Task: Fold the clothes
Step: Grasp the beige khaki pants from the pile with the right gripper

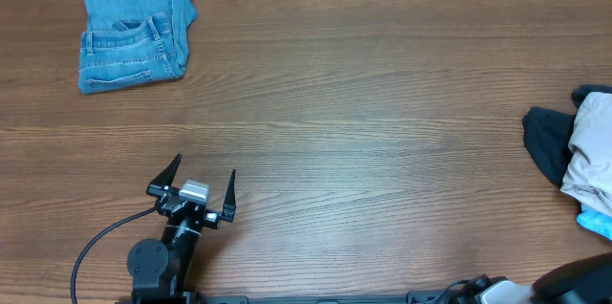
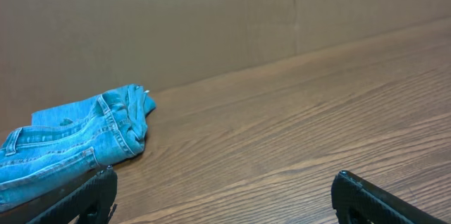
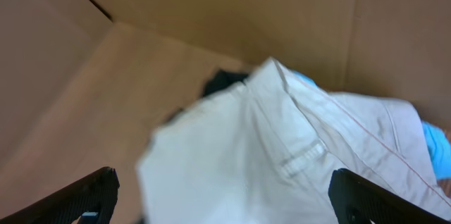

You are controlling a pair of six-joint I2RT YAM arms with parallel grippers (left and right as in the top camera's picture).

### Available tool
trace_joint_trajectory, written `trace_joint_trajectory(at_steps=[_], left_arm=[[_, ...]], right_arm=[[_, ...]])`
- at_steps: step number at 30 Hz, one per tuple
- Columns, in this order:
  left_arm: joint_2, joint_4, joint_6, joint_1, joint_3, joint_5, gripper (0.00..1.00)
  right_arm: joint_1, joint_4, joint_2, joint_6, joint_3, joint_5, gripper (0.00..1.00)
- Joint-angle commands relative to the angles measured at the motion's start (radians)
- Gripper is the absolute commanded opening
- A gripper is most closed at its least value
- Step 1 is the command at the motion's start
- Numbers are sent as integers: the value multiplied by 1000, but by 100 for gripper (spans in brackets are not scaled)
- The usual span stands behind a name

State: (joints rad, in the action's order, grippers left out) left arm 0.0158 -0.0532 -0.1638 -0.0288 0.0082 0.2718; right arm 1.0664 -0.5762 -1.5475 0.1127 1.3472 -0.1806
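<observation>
A pile of clothes lies at the table's right edge: cream-beige shorts [image 1: 595,151] on a dark piece [image 1: 547,141], with a light-blue piece [image 1: 595,220] below. Folded blue denim [image 1: 132,34] lies at the far left; it also shows in the left wrist view [image 2: 67,143]. My left gripper [image 1: 197,189] is open and empty near the front edge, its fingers [image 2: 225,196] over bare wood. My right gripper [image 3: 222,196] is open, well above the cream-beige shorts [image 3: 282,153], with the dark piece [image 3: 222,82] and light-blue piece [image 3: 438,146] behind. In the overhead view only part of the right arm [image 1: 583,280] shows at the bottom right.
A brown cardboard wall [image 2: 176,20] stands behind the table's far edge. The wooden tabletop [image 1: 363,122] stretches between the denim and the pile.
</observation>
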Motion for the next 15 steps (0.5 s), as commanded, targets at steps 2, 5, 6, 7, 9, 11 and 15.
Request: trace_joint_trajectory(at_steps=[2, 5, 6, 7, 9, 11, 15], left_arm=[[-10, 2, 7, -8, -3, -10, 100], [-10, 2, 7, -8, -3, -10, 100], [-10, 2, 7, -8, -3, -10, 100], [-10, 2, 7, -8, -3, -10, 100], [-10, 2, 7, -8, -3, -10, 100], [-10, 2, 7, -8, -3, -10, 100], [-10, 2, 7, -8, -3, -10, 100]], right_arm=[[32, 11, -84, -144, 18, 16, 100], [42, 25, -121, -152, 18, 121, 100], [46, 25, -135, -171, 18, 124, 100], [48, 24, -153, -170, 18, 127, 100], [48, 24, -190, -169, 17, 128, 100], [49, 30, -218, -169, 16, 128, 100], [49, 37, -264, -169, 15, 127, 100]])
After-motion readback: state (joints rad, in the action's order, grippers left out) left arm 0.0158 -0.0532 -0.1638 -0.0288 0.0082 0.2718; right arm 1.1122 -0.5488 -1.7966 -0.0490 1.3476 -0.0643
